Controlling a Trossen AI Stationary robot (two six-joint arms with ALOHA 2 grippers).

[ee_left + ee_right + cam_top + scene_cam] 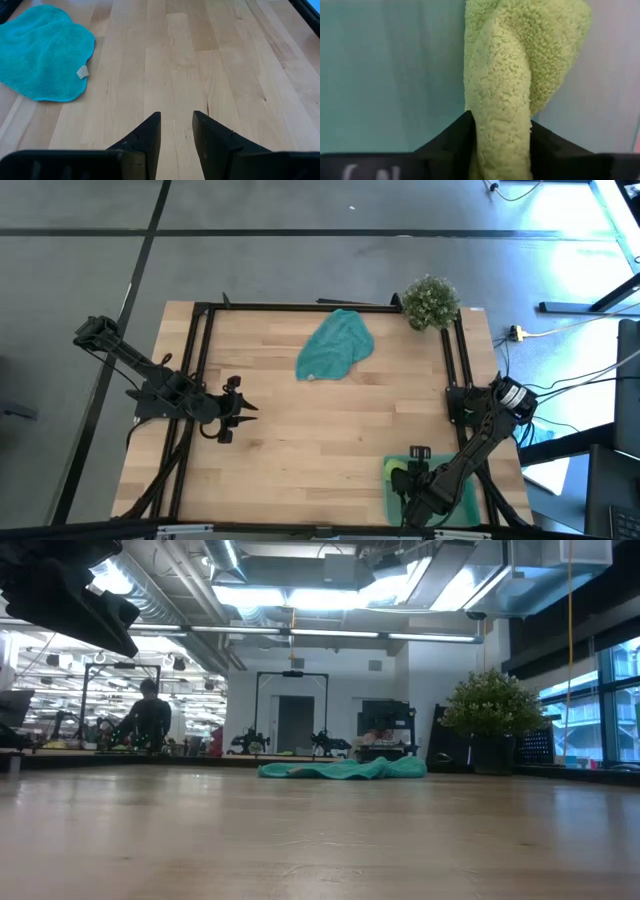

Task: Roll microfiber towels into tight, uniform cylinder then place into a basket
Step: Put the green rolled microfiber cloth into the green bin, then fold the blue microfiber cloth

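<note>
The right end effector [412, 472] is down at the near right corner of the counter [300, 420], over the basket [392, 498], and its two dark fingers [451, 136] are closed on a fold of the lime green towel [512, 75]. In the right wrist view the fuzzy cloth fills the gap between the fingers and bulges beyond them, with the pale translucent green of the basket behind it. From above, the arm covers most of the basket and the towel; only a small bright green patch [398, 471] shows beside the gripper, and the basket's near edge lies beside the dark frame bar. Whether the towel is rolled cannot be made out.

The teal towel [335, 346] lies loose and crumpled, unrolled, near the far edge of the counter, just left of the small potted plant [431, 302] standing at the far right corner. In the low view it is a flat heap [345, 769], with a person [147, 715] dim in the room behind.

The left end effector [236, 408] hangs above bare wood at the left side of the counter, well apart from both towels. Its fingers [146, 137] stand slightly apart with nothing between them.
</note>
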